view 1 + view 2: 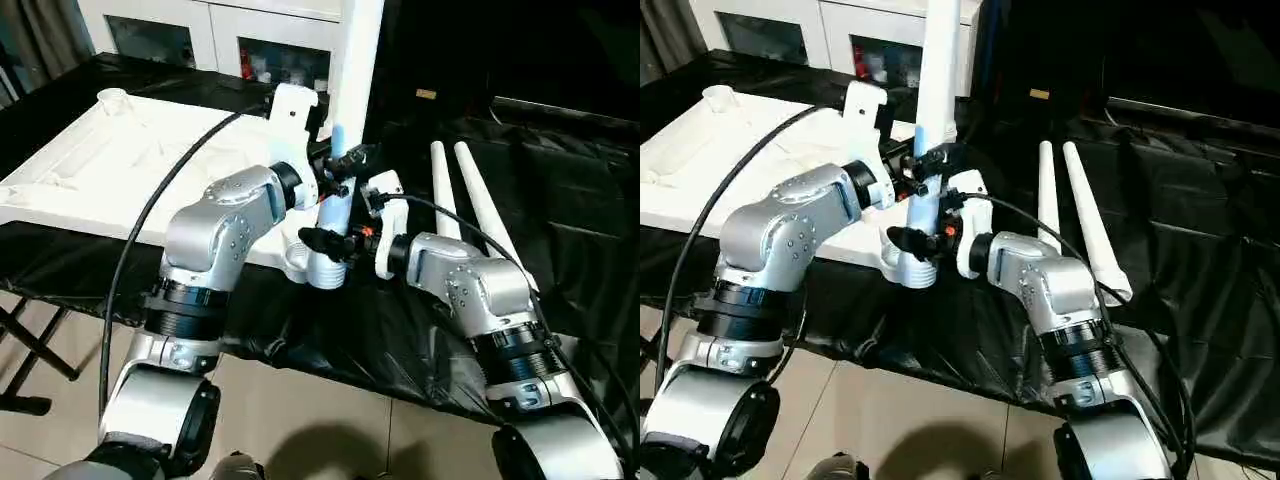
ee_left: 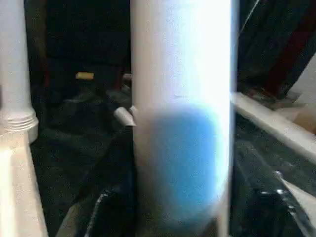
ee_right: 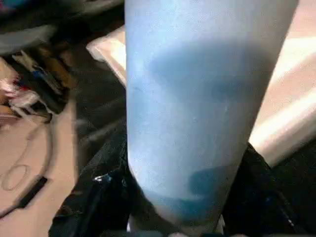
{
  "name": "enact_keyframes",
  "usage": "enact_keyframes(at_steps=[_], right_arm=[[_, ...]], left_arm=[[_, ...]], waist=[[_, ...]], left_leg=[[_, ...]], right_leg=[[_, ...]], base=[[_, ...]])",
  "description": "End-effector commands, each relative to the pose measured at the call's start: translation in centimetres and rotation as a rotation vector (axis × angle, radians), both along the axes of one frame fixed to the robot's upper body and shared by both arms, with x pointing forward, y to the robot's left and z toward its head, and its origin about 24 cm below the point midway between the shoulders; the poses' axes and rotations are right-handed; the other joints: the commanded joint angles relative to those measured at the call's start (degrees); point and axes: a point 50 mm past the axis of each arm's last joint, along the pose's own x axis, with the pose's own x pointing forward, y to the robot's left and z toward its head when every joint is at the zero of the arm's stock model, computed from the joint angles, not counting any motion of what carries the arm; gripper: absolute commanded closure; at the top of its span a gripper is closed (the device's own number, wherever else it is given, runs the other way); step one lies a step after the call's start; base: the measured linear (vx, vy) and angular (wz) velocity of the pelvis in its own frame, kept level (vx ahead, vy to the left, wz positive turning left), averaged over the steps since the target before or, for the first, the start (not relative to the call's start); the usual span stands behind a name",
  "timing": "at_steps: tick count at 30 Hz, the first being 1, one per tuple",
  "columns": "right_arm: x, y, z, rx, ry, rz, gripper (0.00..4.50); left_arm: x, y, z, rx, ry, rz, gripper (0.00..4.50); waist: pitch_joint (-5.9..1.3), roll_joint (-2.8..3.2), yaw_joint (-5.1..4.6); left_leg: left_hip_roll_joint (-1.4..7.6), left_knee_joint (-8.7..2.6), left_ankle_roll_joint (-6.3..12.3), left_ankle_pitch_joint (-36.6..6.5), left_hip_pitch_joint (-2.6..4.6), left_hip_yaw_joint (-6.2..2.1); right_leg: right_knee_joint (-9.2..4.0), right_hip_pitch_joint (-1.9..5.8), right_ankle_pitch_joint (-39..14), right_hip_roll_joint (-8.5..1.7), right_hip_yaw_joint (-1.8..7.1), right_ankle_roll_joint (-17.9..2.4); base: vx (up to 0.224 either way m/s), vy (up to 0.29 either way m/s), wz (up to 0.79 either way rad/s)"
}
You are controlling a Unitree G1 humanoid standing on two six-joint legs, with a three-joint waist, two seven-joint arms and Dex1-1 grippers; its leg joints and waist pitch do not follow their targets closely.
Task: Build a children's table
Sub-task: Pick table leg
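Observation:
The white tabletop (image 1: 120, 160) lies underside up on the black-covered bench at the left. A white leg (image 1: 938, 60) with a blue patch is held upright in the air beside the near right corner socket (image 1: 322, 272). My left gripper (image 1: 343, 165) reaches in from the left and sits around the leg at the blue patch (image 2: 185, 163). My right gripper (image 1: 335, 240) is lower down, shut on the leg (image 3: 197, 108) just above its threaded end. Two more legs (image 1: 470, 200) lie side by side on the black cloth to the right.
A white cabinet (image 1: 210, 35) with glass doors stands behind the bench. A black cable (image 1: 150, 210) loops over my left arm. Black cloth (image 1: 570, 200) covers the bench to the right, and the tiled floor (image 1: 300, 400) shows below its front edge.

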Motion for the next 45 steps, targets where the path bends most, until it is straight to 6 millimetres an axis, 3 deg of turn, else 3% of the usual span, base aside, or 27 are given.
enact_keyframes(at_steps=[1, 3, 7, 8, 12, 16, 17, 19, 29, 30, 33, 45], right_arm=[[-0.2, -0.2, 0.6, 0.045, -0.031, 0.03, 2.61], [-0.6, -0.4, 0.7, 0.067, -0.045, 0.087, 2.61], [-1.2, -0.8, 0.8, 0.072, -0.057, 0.154, 2.61], [-1.2, -0.9, 0.8, 0.07, -0.058, 0.155, 2.61], [-1.1, -1.3, 0.9, 0.055, -0.071, 0.153, 2.61], [-1.1, -1.5, 1.0, 0.051, -0.081, 0.155, 2.61], [-1.1, -1.5, 1.0, 0.049, -0.085, 0.155, 2.61], [-1.1, -1.5, 1.0, 0.047, -0.088, 0.158, 2.61], [-1.0, -1.7, 0.9, 0.019, -0.103, 0.14, 2.61], [-0.9, -1.7, 0.9, 0.025, -0.093, 0.139, 2.26], [-0.9, -1.8, 0.8, 0.04, -0.073, 0.141, 1.91], [-0.8, -2.2, -0.5, 0.03, 0.038, 0.145, 1.18]], left_arm=[[0.3, 0.3, 1.0, -0.042, -0.018, 0.009, 1.76], [0.2, 0.5, 0.9, -0.108, 0.013, -0.053, 1.5], [-0.6, 1.0, 0.8, -0.157, 0.033, -0.218, 1.43], [-0.6, 1.0, 0.8, -0.149, 0.03, -0.233, 1.69], [-0.9, 1.0, 0.9, -0.113, 0.007, -0.268, 1.97], [-0.8, 1.0, 1.0, -0.12, -0.001, -0.259, 2.25], [-0.8, 1.0, 1.0, -0.126, -0.001, -0.256, 2.31], [-0.6, 1.0, 1.0, -0.123, -0.004, -0.242, 2.55], [-0.9, 0.8, 1.0, -0.159, -0.028, -0.261, 2.69], [-0.9, 0.8, 1.0, -0.163, -0.031, -0.262, 2.69], [-1.1, 0.8, 1.1, -0.172, -0.047, -0.277, 2.69], [-1.6, 0.7, 1.5, -0.199, -0.095, -0.33, 2.69]], waist=[[-5.13, 0.62, -0.14], [-5.11, 0.53, -0.13], [-5.1, 0.53, 0.02], [-5.12, 0.68, -0.02], [-5.0, 0.69, -0.11], [-5.09, 0.61, -0.08], [-5.11, 1.19, -0.04], [-5.14, 0.84, -0.11], [-5.17, 0.72, -0.12], [-5.2, 0.71, -0.11], [-5.15, 0.58, -0.17], [-5.1, 0.42, -0.18]], left_leg=[[0.92, -3.36, -1.29, -8.75, 0.39, -0.22], [0.83, -3.3, -0.77, -8.24, 0.42, -0.18], [0.83, -3.3, -0.29, -8.11, 0.5, -0.17], [0.88, -3.35, -0.3, -8.22, 0.52, -0.22], [1.03, -3.46, -0.92, -9.31, 0.61, -0.22], [0.99, -3.36, -0.92, -8.59, 0.53, -0.2], [1.01, -3.34, -0.95, -8.41, 0.54, -0.3], [0.98, -3.33, -0.93, -8.49, 0.52, -0.24], [0.98, -3.26, -0.73, -8.36, 0.51, -0.19], [0.97, -3.25, -0.7, -8.27, 0.53, -0.18], [1.01, -3.26, -0.46, -8.0, 0.52, -0.17], [1.02, -3.28, -0.42, -8.26, 0.56, -0.1]], right_leg=[[-4.24, 3.95, -6.57, -4.38, 2.88, -8.59], [-4.25, 3.92, -6.11, -4.32, 2.83, -8.83], [-4.26, 3.87, -6.93, -4.32, 2.82, -8.86], [-4.2, 3.85, -7.26, -4.33, 2.79, -8.9], [-4.46, 3.74, -9.29, -4.41, 2.82, -8.69], [-4.32, 3.83, -8.04, -4.41, 2.84, -8.87], [-4.18, 3.77, -7.44, -4.39, 2.82, -9.13], [-4.22, 3.88, -6.94, -4.29, 2.79, -9.24], [-4.25, 3.93, -7.05, -4.36, 2.81, -9.42], [-4.24, 3.94, -6.89, -4.34, 2.82, -9.43], [-4.16, 3.9, -6.81, -4.32, 2.8, -9.53], [-4.33, 3.86, -8.27, -4.36, 2.81, -9.24]], base=[[0.0, 0.0, 0.0], [0.0, 0.0, 0.0], [0.0, 0.0, 0.0], [0.0, 0.0, 0.0], [0.0, 0.0, 0.0], [0.0, 0.0, 0.0], [0.0, 0.0, 0.0], [0.0, 0.0, 0.0], [0.0, 0.0, 0.0], [0.0, 0.0, 0.0], [0.0, 0.0, 0.0], [0.0, 0.0, 0.0]])
